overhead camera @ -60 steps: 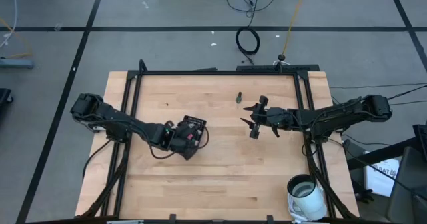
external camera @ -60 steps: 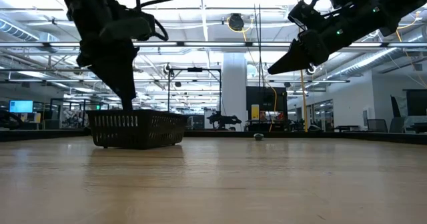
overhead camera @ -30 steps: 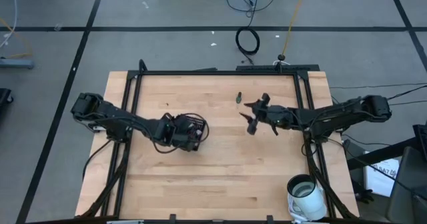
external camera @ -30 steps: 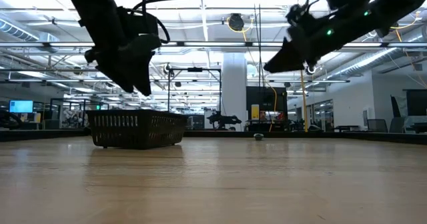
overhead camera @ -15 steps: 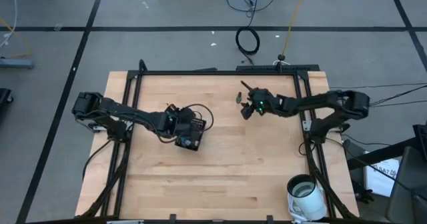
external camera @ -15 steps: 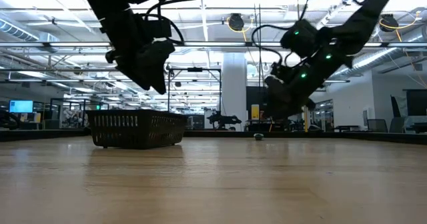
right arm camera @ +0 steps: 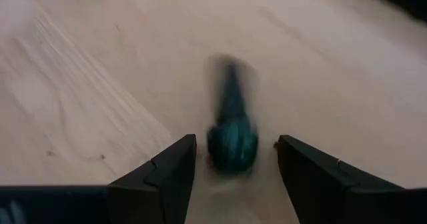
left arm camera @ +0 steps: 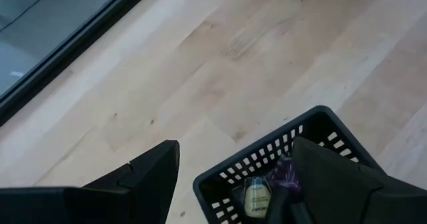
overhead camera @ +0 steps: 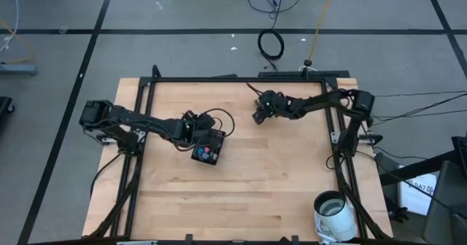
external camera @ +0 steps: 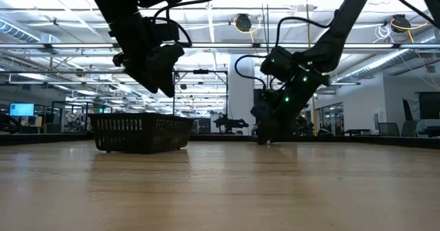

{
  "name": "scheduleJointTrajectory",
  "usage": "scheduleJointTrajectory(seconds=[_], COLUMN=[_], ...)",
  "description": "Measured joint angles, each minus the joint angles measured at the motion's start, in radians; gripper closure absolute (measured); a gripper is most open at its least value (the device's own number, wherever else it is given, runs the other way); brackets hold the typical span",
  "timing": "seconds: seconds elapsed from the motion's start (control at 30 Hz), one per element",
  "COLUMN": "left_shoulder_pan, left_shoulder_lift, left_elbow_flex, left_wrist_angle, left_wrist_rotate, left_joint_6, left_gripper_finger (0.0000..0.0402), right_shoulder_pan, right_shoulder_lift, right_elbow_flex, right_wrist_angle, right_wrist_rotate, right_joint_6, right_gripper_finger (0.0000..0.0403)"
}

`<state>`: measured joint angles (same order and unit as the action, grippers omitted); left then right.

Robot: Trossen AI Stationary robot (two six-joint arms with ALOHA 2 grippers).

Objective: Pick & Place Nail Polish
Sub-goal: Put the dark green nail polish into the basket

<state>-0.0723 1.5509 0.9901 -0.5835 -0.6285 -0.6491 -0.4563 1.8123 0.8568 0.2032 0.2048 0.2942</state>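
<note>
A teal nail polish bottle (right arm camera: 232, 144) with a dark cap lies on its side on the wood near the table's far edge, cap pointing away from my right gripper. My right gripper (right arm camera: 235, 139) is down at the table (external camera: 265, 131), open, one finger on each side of the bottle, with a gap showing on both sides. The black slotted basket (overhead camera: 208, 149) stands left of centre with several bottles inside (left arm camera: 257, 197). My left gripper (overhead camera: 202, 130) hangs open above the basket's far rim (left arm camera: 235, 147), holding nothing.
A white cup (overhead camera: 334, 212) stands at the table's near right corner. Black frame rails (overhead camera: 241, 79) run along the table's far edge and both sides. Bare wood lies between the basket and the teal bottle and across the near half.
My right gripper has swung toward the table's far edge and left, sunk to the tabletop and tipped downward, coming to stand around the teal bottle. My left gripper has drawn a little toward the far edge, off the top of the basket, which has stayed put.
</note>
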Motion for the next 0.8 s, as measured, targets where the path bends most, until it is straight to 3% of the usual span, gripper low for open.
scheduleJointTrajectory(seconds=[0.17,0.43,0.63,0.8], left_shoulder_pan=[0.000,0.000,0.000,0.000], left_shoulder_lift=[0.000,0.000,0.000,0.000], left_elbow_flex=[0.000,0.000,0.000,0.000], left_wrist_angle=[0.007,0.009,0.005,0.006], left_wrist_rotate=[0.001,0.002,0.002,0.002], left_joint_6=[0.000,0.000,-0.002,-0.002], left_gripper_finger=[0.0123,0.0123,0.0123,0.0123], right_shoulder_pan=[-0.003,0.013,0.012,0.011], right_shoulder_lift=[0.022,0.009,0.008,0.007], right_elbow_flex=[0.009,0.007,0.008,0.009], right_wrist_angle=[0.002,0.000,-0.054,-0.099], right_wrist_rotate=[-0.026,-0.043,-0.181,-0.211], right_joint_6=[-0.026,-0.309,-0.299,-0.276], right_gripper_finger=[0.0204,0.0204,0.0213,0.0252])
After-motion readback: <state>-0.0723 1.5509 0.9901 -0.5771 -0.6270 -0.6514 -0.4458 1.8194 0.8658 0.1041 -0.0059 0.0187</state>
